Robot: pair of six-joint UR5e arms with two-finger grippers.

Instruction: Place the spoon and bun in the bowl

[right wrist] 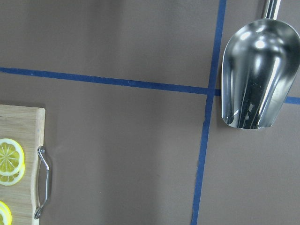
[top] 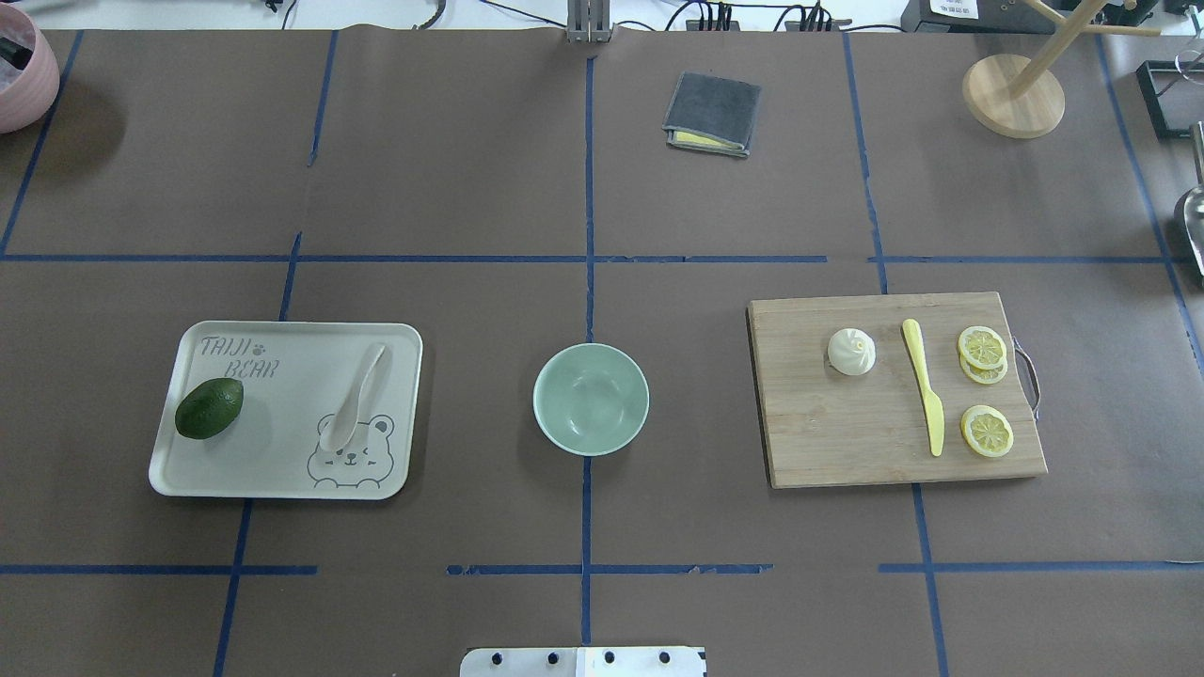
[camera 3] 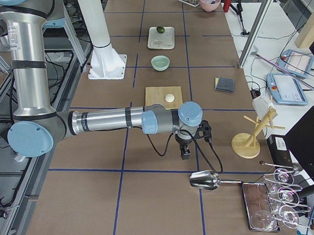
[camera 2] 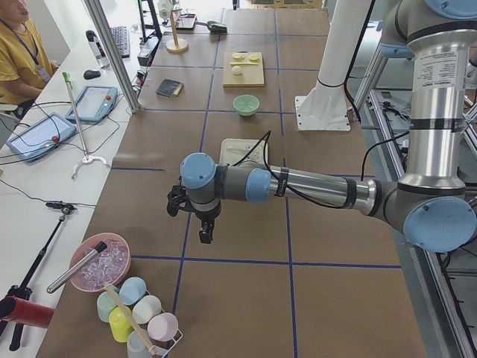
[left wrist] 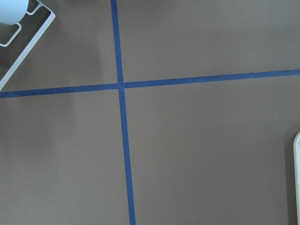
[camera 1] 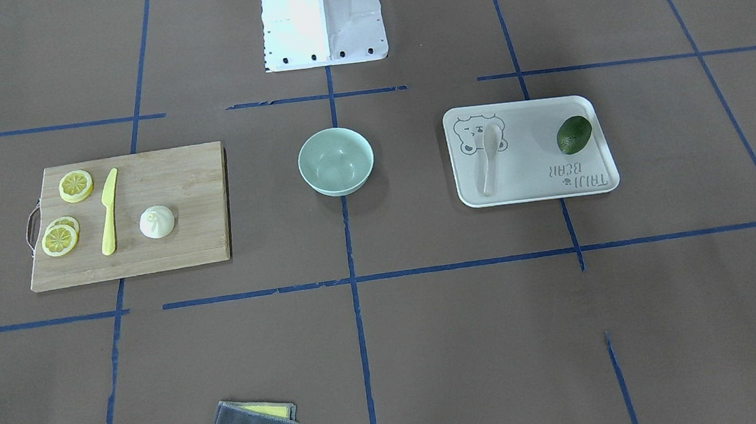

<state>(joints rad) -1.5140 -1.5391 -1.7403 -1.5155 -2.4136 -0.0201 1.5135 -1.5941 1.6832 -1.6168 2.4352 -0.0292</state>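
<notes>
The off-white spoon (top: 353, 409) lies on a pale tray (top: 282, 470) on the table's left, handle pointing away. The white pleated bun (top: 851, 352) sits on a wooden cutting board (top: 828, 442) on the right. The mint-green bowl (top: 591, 399) stands empty between them. Neither gripper shows in the overhead or front views. My left gripper (camera 2: 205, 235) hangs over bare table beyond the tray's end, and my right gripper (camera 3: 185, 154) hangs beyond the board's end. I cannot tell whether either is open or shut.
A green avocado (top: 209, 408) shares the tray. A yellow knife (top: 925, 385) and lemon slices (top: 987, 431) lie on the board. A grey cloth (top: 712, 114), a wooden stand (top: 1014, 94), a metal scoop (right wrist: 255, 79) and a pink bowl (top: 19, 66) lie at the table's far side and ends.
</notes>
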